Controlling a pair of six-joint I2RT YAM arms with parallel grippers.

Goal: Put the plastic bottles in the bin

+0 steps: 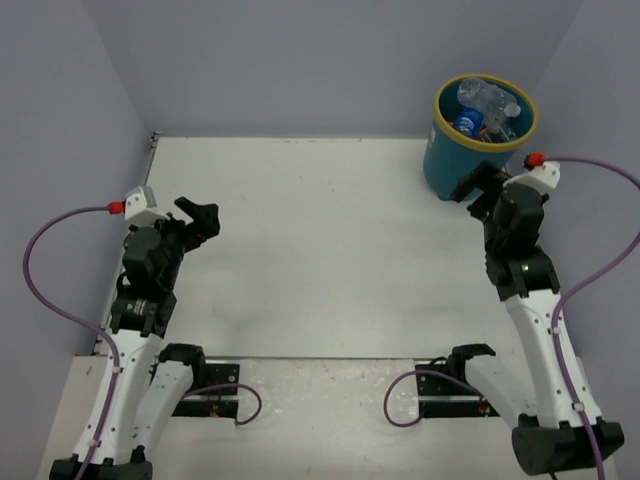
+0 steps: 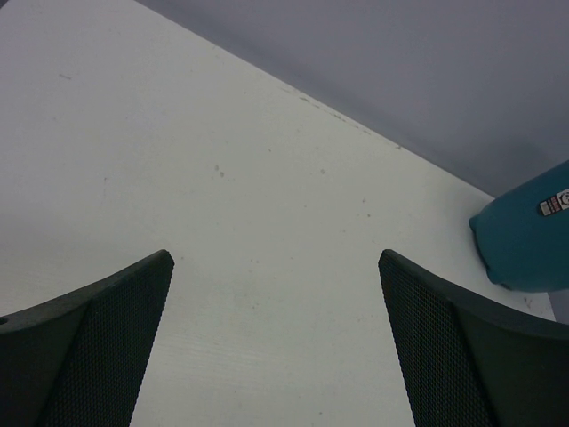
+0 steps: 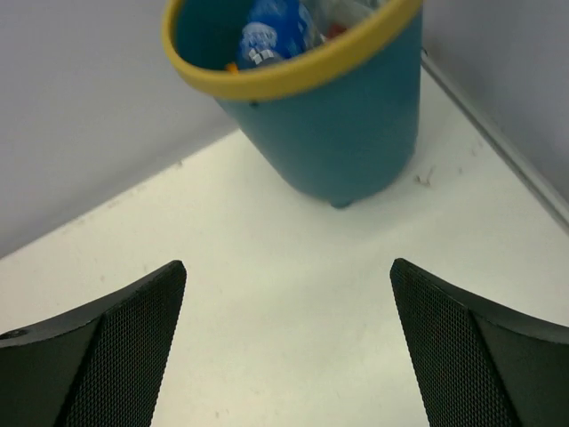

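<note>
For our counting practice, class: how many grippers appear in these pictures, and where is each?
2. The left gripper is open above the table, left side; the right gripper is open in front of the bin, far right. None seems hidden.

The teal-blue bin (image 1: 447, 165), rimmed in yellow, was stood upright at the far right corner of the surface. Plastic bottles (image 1: 487, 100) were seen piled inside it, among them clear ones and a blue-labelled one (image 1: 467, 123).
</note>
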